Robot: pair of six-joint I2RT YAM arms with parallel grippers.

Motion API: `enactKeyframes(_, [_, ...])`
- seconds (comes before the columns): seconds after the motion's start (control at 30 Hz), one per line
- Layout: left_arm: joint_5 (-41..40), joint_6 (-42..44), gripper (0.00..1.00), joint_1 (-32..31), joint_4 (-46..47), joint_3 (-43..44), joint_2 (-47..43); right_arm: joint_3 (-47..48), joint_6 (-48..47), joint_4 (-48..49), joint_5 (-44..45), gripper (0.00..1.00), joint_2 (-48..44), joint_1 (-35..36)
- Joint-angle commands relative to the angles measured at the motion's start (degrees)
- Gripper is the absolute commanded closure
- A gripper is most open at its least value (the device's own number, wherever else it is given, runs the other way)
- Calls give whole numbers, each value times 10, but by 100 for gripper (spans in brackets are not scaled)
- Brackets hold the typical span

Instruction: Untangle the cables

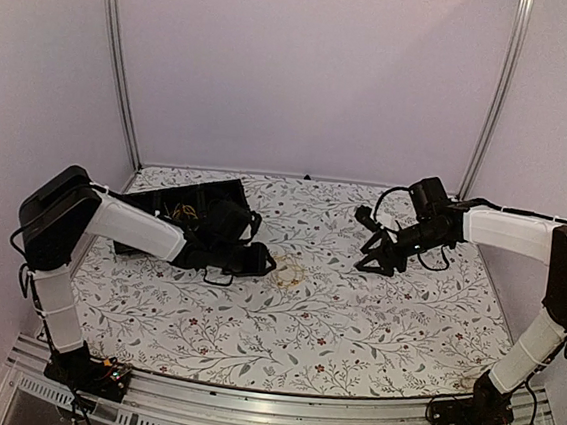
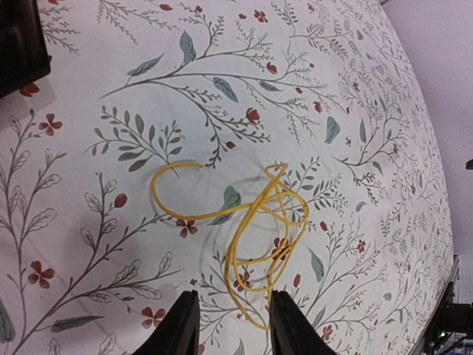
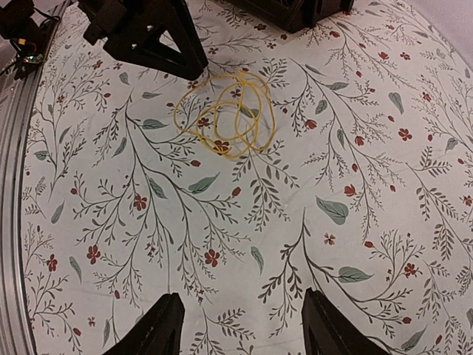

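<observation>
At mid-frame in the top view, the yellow cable (image 1: pixel 291 272) lies alone on the bench (image 1: pixel 353 330), loops crossed; left jaws and right jaws stand apart, empty. Unlooping seemingly remains.

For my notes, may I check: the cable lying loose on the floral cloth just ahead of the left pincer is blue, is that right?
Not quite: the cable is yellow, not blue, as the left wrist view shows. It does lie loose on the floral cloth just ahead of the left pincer.
</observation>
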Motion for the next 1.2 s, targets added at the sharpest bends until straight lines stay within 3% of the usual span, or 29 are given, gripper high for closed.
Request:
enactKeyframes(0.0, [26, -22, 72, -4, 48, 42, 41, 17, -8, -10, 8, 41, 9, 2])
enactKeyframes(0.17, [36, -32, 100, -5, 58, 55, 52, 18, -9, -13, 5, 42, 8, 2])
enactKeyframes(0.3, [40, -1, 100, -6, 68, 58, 34, 23, -8, -15, -2, 42, 5, 2])
enactKeyframes(0.53, [70, 130, 100, -33, 96, 90, -28, 44, 15, -17, -12, 42, -39, 2])
enactKeyframes(0.77, [136, 246, 100, -75, 126, 103, -83, 89, 66, -47, -37, 35, -105, -4])
enactKeyframes(1.0, [138, 265, 100, -97, 120, 129, -84, 114, 54, -95, -86, 30, -163, 7])
enactKeyframes(1.17, [142, 265, 100, -107, 117, 145, -72, 116, 39, -105, -73, 30, -165, 36])
